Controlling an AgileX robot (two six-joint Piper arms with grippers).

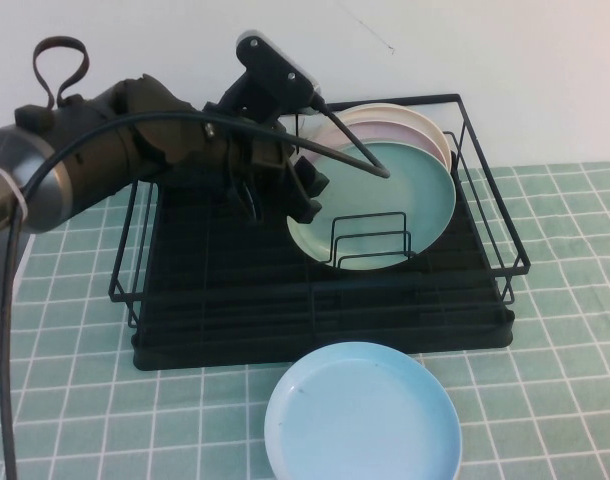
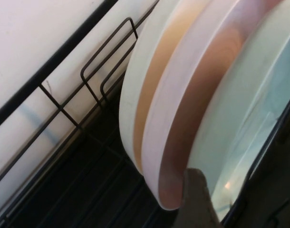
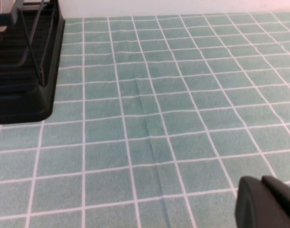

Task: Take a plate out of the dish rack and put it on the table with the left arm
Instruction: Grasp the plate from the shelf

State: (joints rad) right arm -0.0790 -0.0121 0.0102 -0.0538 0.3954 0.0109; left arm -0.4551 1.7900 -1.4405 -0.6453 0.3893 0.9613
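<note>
The mint-green plate (image 1: 395, 200) stands on edge in the small wire holder of the black dish rack (image 1: 285, 300), at the front of a stack. My left gripper (image 1: 307, 195) is at the plate's left rim, inside the rack. In the left wrist view the gripper (image 2: 226, 194) is open and straddles that rim: one dark finger shows at the mint plate's edge. My right gripper (image 3: 261, 202) is shut and empty, low over the tiled table (image 3: 159, 118), out of the high view.
A pale pink plate (image 1: 385, 128) and a cream plate (image 1: 430, 120) stand right behind the mint one. A light blue plate (image 1: 363, 415) lies flat on the table (image 1: 555, 380) in front of the rack. The rack's corner (image 3: 21, 95) shows in the right wrist view.
</note>
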